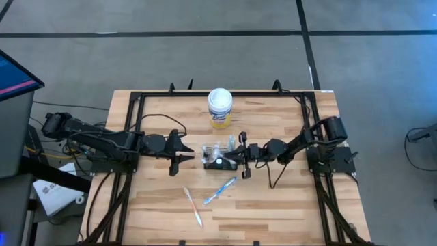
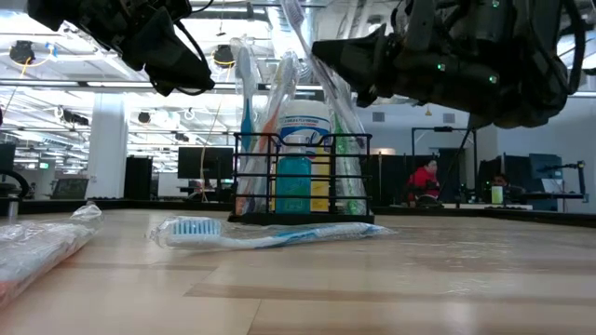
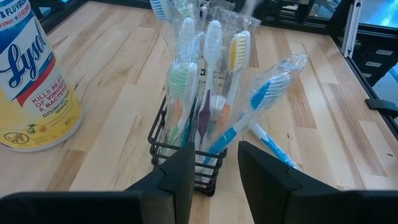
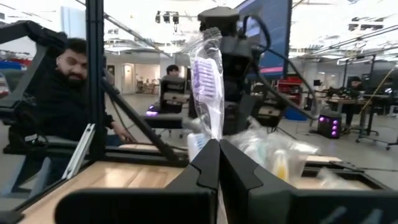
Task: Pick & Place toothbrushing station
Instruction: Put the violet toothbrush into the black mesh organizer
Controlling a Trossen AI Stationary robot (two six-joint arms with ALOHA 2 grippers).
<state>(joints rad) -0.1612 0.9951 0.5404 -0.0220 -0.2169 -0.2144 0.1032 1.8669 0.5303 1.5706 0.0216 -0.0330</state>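
Right gripper (image 4: 218,163) has its jaws pinched on a wrapped purple toothbrush (image 4: 207,93), right above the toothbrushing station (image 1: 220,157). Left gripper (image 3: 214,169) faces it from the opposite side, jaws spread, holding nothing.

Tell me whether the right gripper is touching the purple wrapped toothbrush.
Touching. In the right wrist view the right gripper has its fingers pressed together on the wrapper of the purple toothbrush, which rises straight out from between them.

holders: 1 (image 1: 220,158) | wipes canisters: 1 (image 1: 220,108) | loose wrapped toothbrushes on table: 2 (image 1: 219,190)
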